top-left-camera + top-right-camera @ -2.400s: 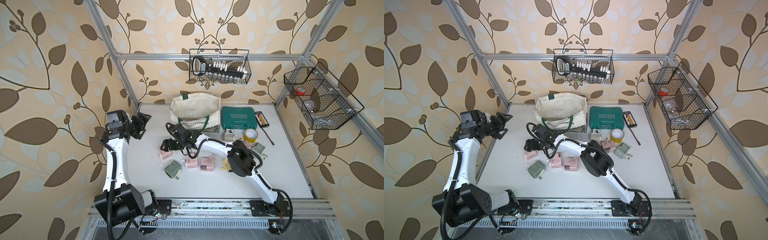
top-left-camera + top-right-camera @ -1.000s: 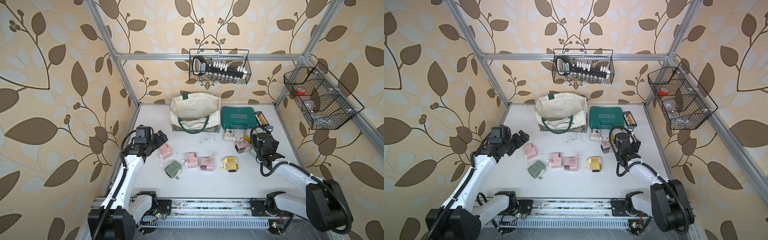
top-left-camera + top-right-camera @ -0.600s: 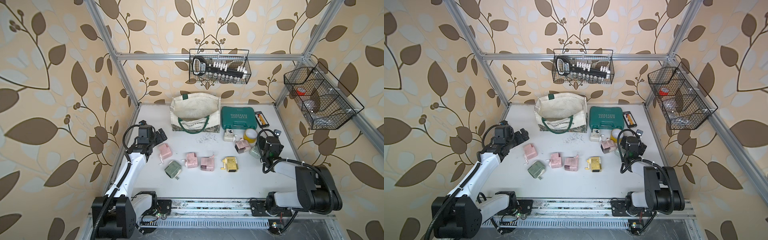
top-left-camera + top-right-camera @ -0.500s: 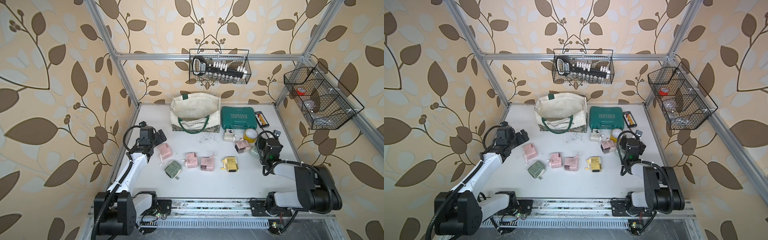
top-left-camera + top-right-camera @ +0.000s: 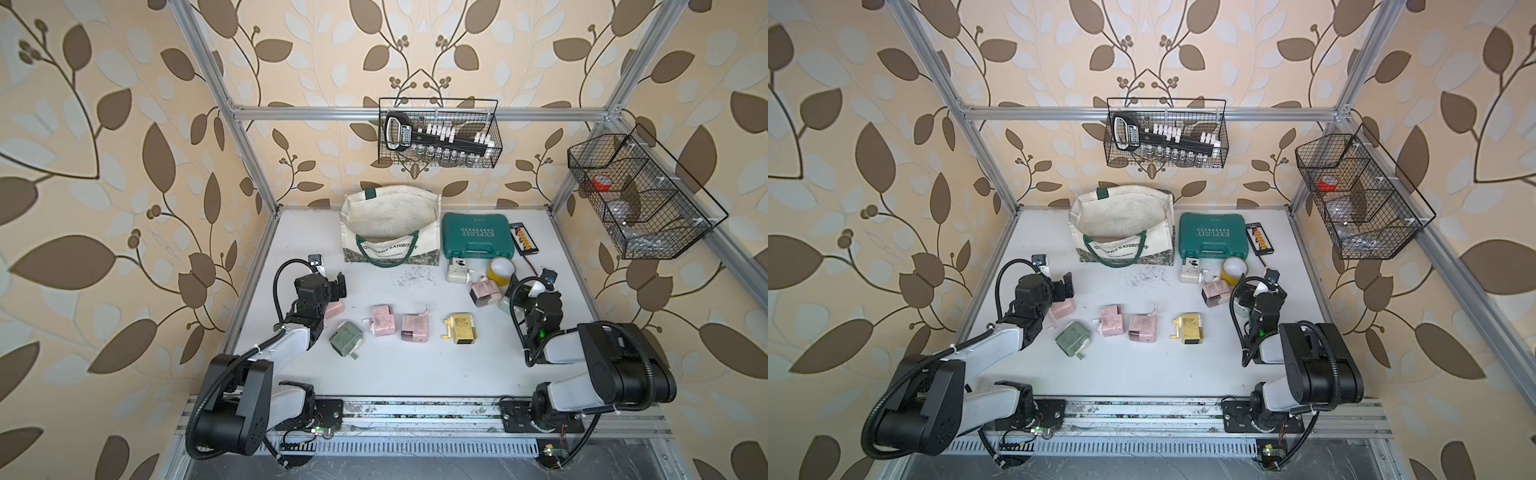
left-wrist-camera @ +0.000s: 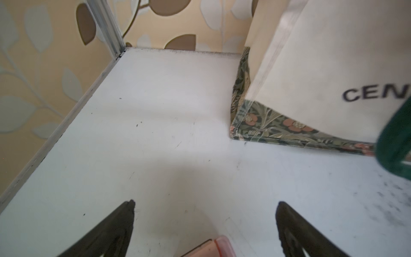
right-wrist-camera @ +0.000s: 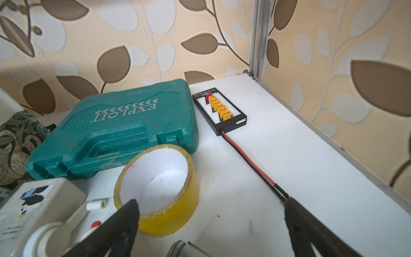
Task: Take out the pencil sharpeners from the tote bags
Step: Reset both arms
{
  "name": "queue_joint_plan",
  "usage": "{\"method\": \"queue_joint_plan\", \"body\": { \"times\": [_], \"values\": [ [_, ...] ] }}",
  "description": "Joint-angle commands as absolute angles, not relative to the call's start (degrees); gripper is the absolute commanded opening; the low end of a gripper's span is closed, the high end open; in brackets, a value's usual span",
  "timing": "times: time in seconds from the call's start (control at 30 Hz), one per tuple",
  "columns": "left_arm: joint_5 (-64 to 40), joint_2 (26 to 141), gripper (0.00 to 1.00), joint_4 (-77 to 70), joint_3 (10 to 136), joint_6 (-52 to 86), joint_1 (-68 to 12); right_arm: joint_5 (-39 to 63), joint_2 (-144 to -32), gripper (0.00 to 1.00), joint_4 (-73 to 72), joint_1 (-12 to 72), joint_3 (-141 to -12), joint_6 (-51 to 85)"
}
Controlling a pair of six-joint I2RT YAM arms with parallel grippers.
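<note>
The cream tote bag [image 5: 390,226] [image 6: 322,66] stands open at the back of the table, and its inside looks empty. Several pencil sharpeners lie on the white table: pink [image 5: 383,320], pink [image 5: 415,328], green [image 5: 347,338], yellow [image 5: 461,328], cream [image 5: 457,274] [image 7: 40,211] and pink [image 5: 485,293]. My left gripper [image 5: 334,291] [image 6: 204,203] hangs open just above another pink sharpener [image 5: 334,309] [image 6: 213,248], holding nothing. My right gripper [image 5: 525,291] [image 7: 211,202] is open and empty above a green sharpener [image 5: 508,303] [image 7: 189,249].
A teal tool case [image 5: 476,239] [image 7: 115,129] lies right of the bag. A yellow tape roll [image 5: 500,270] [image 7: 169,213] sits in front of it. A black connector board [image 5: 525,239] [image 7: 220,111] with a red-black cable lies at the back right. Wire baskets [image 5: 438,133] hang on the walls.
The right arm has pulled back from the table's left-centre to the right side and folded in. The left arm has come down from the left wall to the pink sharpener. Both grippers stay open.
</note>
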State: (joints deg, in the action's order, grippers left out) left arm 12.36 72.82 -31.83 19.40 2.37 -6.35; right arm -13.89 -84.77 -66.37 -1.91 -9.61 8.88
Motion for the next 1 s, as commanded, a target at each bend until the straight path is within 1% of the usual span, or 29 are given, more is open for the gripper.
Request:
{"method": "queue_joint_plan", "body": {
  "times": [0.0, 0.07, 0.1, 0.13, 0.2, 0.27, 0.33, 0.97],
  "values": [
    [17.14, 78.56, 0.99, -49.74, 15.56, 0.64, -6.33, -8.48, -85.24, 0.99, -67.52, -1.60, -11.50, 6.41],
    [16.80, 83.70, 0.99, -56.32, 14.05, 0.40, -6.33, -1.24, -85.83, 0.99, -64.73, -1.58, -13.65, 3.28],
    [16.98, 85.77, 0.99, -58.99, 13.96, -0.36, -6.33, -0.22, -85.64, 0.99, -64.66, -1.64, -13.49, 2.66],
    [16.78, 86.04, 0.99, -58.58, 14.40, -0.48, -6.41, -0.14, -85.56, 0.99, -64.94, -1.63, -13.21, 2.56],
    [18.06, 84.17, 0.99, -50.36, 17.04, 1.32, -6.33, -0.03, -85.62, 0.99, -64.71, -1.60, -13.37, 2.56],
    [18.83, 86.17, 0.99, -50.05, 18.75, 0.77, -6.33, -0.06, -85.69, 0.99, -64.73, -1.67, -13.53, 2.55],
    [17.95, 85.50, 0.99, -46.37, 20.11, 1.45, -6.01, 0.00, -85.69, 0.99, -64.70, -1.65, -13.45, 2.59],
    [17.12, 85.61, 0.99, -45.70, 20.55, 1.58, -5.45, 0.62, -85.76, 1.00, -64.16, -2.09, -13.84, 2.85]
  ]
}}
